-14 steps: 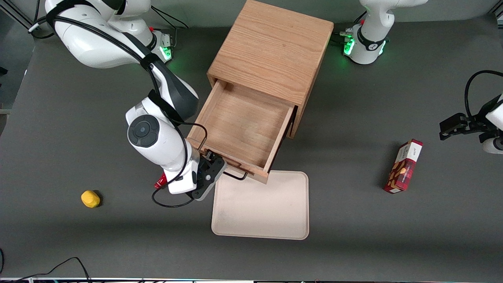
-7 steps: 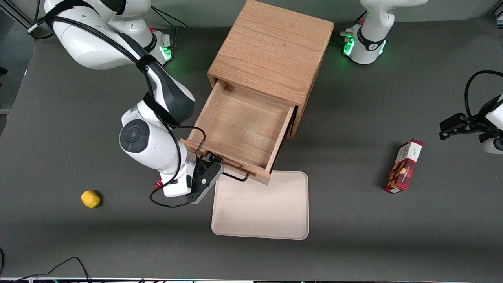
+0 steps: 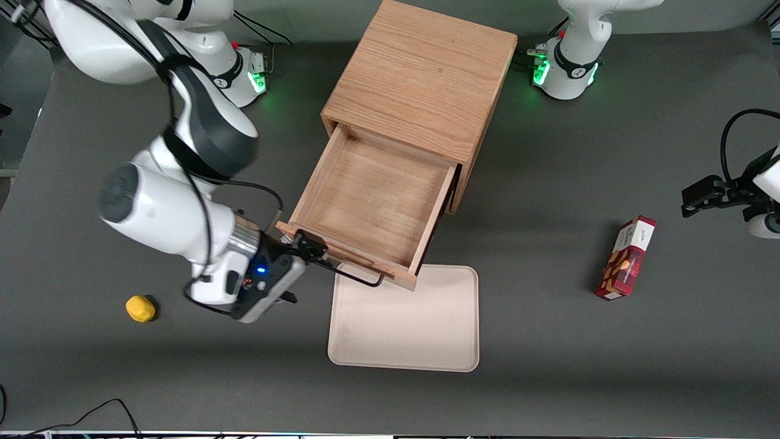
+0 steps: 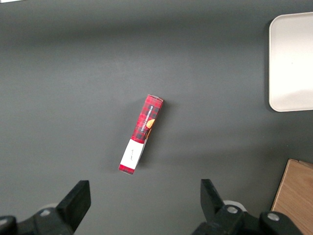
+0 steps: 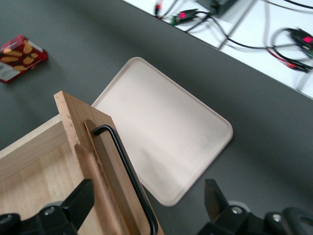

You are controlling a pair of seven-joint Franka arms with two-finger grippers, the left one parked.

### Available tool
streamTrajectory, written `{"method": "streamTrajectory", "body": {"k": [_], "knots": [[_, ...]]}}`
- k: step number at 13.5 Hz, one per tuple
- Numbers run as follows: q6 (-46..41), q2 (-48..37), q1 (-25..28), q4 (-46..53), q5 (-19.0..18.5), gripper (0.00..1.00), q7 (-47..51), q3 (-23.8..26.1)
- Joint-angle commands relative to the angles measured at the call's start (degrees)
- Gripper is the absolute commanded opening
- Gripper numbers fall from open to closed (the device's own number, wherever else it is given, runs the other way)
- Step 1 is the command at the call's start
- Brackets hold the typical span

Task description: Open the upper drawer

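Gripper (image 3: 303, 249) has risen a little, fingers (image 5: 78, 203) apart and still at the handle (image 3: 356, 275), leaving the upper drawer (image 3: 372, 198) pulled out mid-desk, task looks done.

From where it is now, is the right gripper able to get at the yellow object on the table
Probably yes. The gripper is open at the upper drawer's handle, holding nothing. The yellow object lies on bare table toward the working arm's end, with nothing around it, and the arm's wrist already hangs close to it.

Overhead front; wrists perhaps sharing tray (image 3: 403, 323)
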Motion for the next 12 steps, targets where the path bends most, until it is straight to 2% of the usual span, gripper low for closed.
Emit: {"method": "streamTrajectory", "body": {"k": [1, 5, 7, 9, 12], "knots": [[-10.17, -10.99, -2.01, -4.82, 2.66, 1.00, 5.38, -5.81], [-15.74, -26.18, -10.96, -19.82, 1.96, 1.00, 9.67, -11.00], [-16.11, -31.91, -13.69, -26.86, -2.24, 1.00, 16.68, -11.36], [-18.63, -35.79, -14.41, -29.96, -3.32, 1.00, 18.82, -11.36], [-19.97, -35.81, -14.76, -29.62, -3.41, 1.00, 19.62, -11.36]]}}
